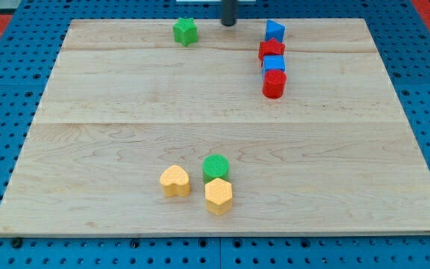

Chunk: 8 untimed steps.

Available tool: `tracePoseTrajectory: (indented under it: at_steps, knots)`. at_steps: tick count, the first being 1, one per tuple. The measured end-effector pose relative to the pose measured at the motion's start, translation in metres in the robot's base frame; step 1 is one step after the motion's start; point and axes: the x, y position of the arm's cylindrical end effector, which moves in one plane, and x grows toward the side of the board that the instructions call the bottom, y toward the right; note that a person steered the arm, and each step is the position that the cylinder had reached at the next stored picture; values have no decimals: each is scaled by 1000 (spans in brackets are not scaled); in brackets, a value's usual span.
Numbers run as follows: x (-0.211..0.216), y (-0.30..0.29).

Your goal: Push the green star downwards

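The green star (186, 31) sits near the board's (125, 127) top edge, at about 11 o'clock from the board centre. My tip (228, 24) stands at the star's 3 o'clock, slightly higher, near but not touching it. There is no pincer on this rig: the rod ends plain, opens on nothing and holds nothing.

Other blocks: a column at about 1 o'clock from centre, made up of a blue block (275, 31), a red block (271, 50), a second blue block (273, 64) and a red cylinder (274, 84), each touching or nearly touching the next. Near the bottom edge, at about 6 o'clock, lie a green cylinder (216, 166), a yellow hexagonal block (219, 196) touching it from below, and a yellow heart (175, 180) just beside them.

Handling, as a judgement: the star looks small, rigid and light, and should slide readily on the smooth wood. Its points make it prone to rotate or slip sideways under an off-centre push. Contact is best made at the star's 12 o'clock, on its centre line. The gap between star and top edge appears narrow, though the view is too foreshortened to confirm clearance.
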Motion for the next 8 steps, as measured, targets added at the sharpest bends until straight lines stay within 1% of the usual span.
tracePoseTrajectory:
  at_steps: [1, 2, 3, 4, 5, 6, 7, 8]
  knots:
    - [22, -86]
    - [24, -83]
    - [29, -58]
    - [35, -62]
    - [51, -90]
    - [51, -128]
    - [53, -136]
    - [80, -65]
